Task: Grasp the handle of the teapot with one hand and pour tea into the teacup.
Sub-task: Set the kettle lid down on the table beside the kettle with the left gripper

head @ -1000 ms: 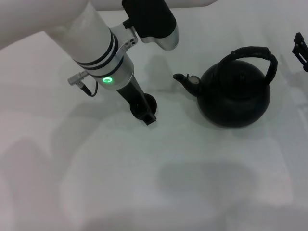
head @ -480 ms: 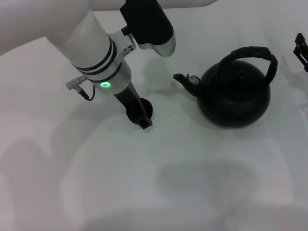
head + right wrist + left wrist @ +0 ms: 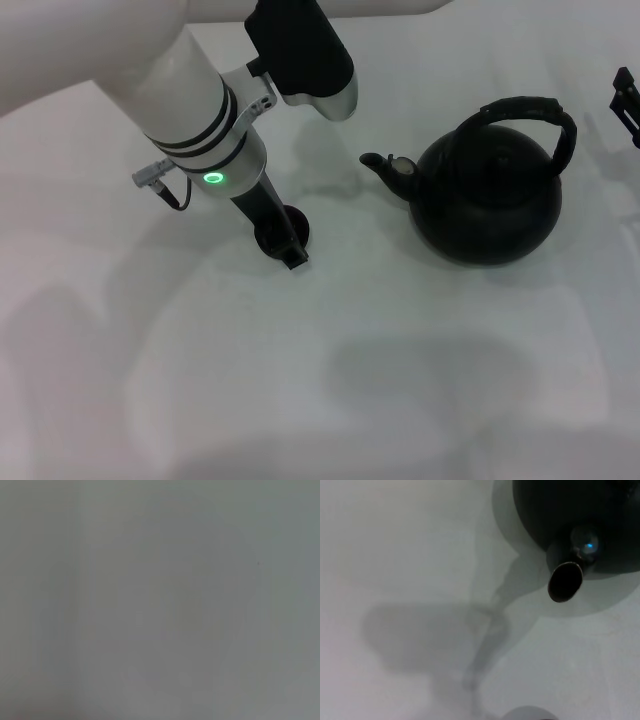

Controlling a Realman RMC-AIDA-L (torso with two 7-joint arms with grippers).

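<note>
The matte-black teapot (image 3: pixel 490 200) stands upright on the white table at the right, its ribbed arched handle (image 3: pixel 530 108) on top and its spout (image 3: pixel 380 165) pointing left. My left gripper (image 3: pixel 283 243) reaches down left of the spout and is shut on the tiny black teacup (image 3: pixel 297 226), which it mostly hides. The left wrist view shows the spout's mouth (image 3: pixel 565 581) and part of the pot's body (image 3: pixel 570 510). My right gripper (image 3: pixel 626 102) shows only as a black part at the right edge, beyond the handle.
The white table (image 3: pixel 400 380) carries soft shadows of the arm. The right wrist view shows only a plain grey surface (image 3: pixel 160 600).
My left gripper has moved left and a little nearer, away from the spout, and the teacup has moved with it. The teapot and right arm have not moved.
</note>
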